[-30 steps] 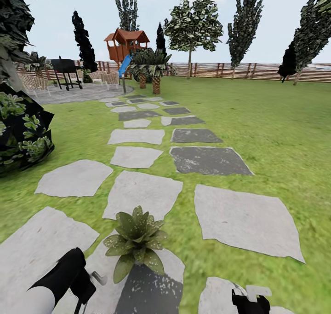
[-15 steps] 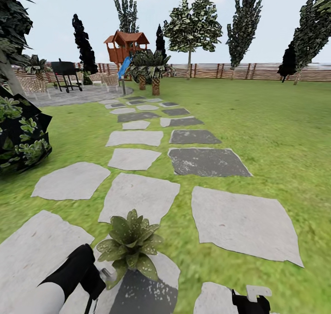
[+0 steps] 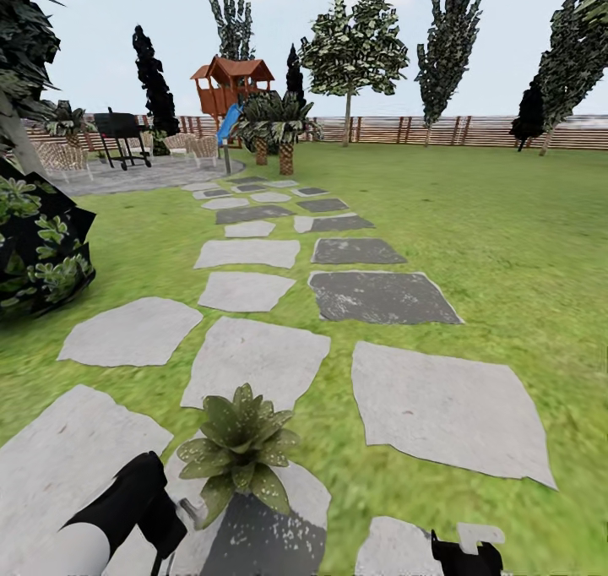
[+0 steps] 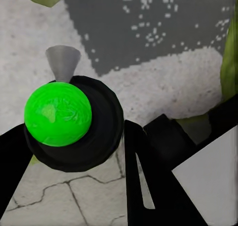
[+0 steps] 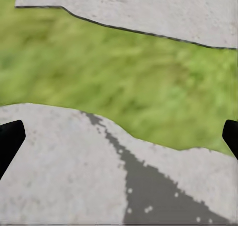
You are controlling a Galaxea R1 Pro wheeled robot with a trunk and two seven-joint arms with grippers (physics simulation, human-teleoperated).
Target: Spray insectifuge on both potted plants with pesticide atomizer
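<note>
Head view, lawn, stepping stones, potted plant, fence, patio

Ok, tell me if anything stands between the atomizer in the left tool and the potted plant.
Nothing visible does. The pesticide atomizer sits in the left tool. Its grey nozzle is close beside the leaves of the potted plant, with bare stepping stone beneath the gap.
</note>
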